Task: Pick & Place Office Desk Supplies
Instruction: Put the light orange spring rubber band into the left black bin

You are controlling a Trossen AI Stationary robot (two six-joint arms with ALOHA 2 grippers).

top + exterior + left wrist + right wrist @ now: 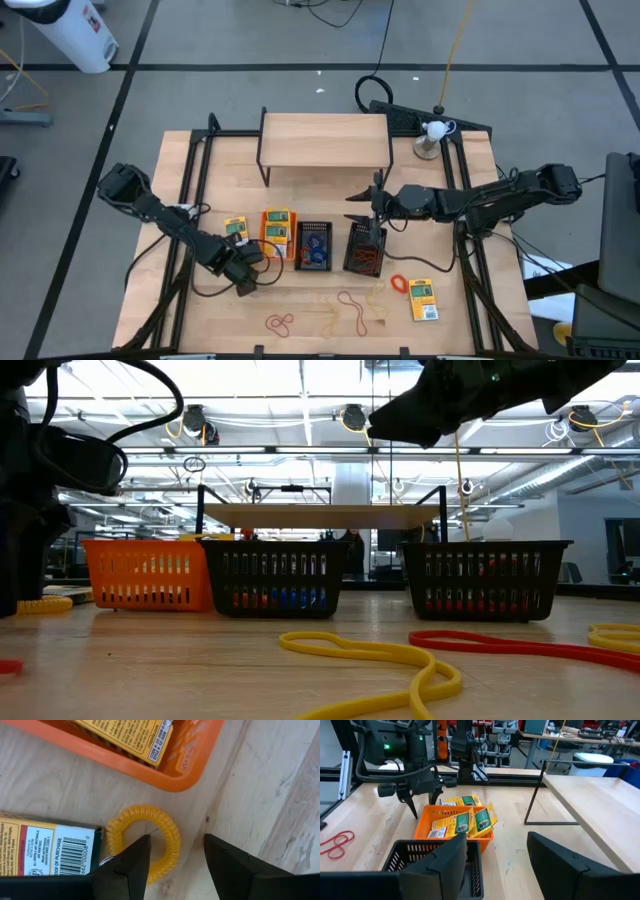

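Observation:
My left gripper (176, 840) points down, open, over a yellow coiled ring (145, 842) lying flat on the table; one finger stands over the ring's hole, the other beyond its outer edge. I cannot tell whether a finger touches it. A yellow-and-green pack (45, 850) lies beside the ring, by the orange bin (278, 232), which holds more packs (470, 820). The middle black bin (313, 245) holds blue bands, and the right black bin (365, 248) holds red ones. My right gripper (358, 203) hovers level and open above the right black bin.
Loose bands lie on the near table: red (280, 322), tan (350, 300), yellow (340, 318) and orange (399, 284). Another pack (424, 300) lies near the right. The wooden shelf (325, 140) stands at the far side behind the bins.

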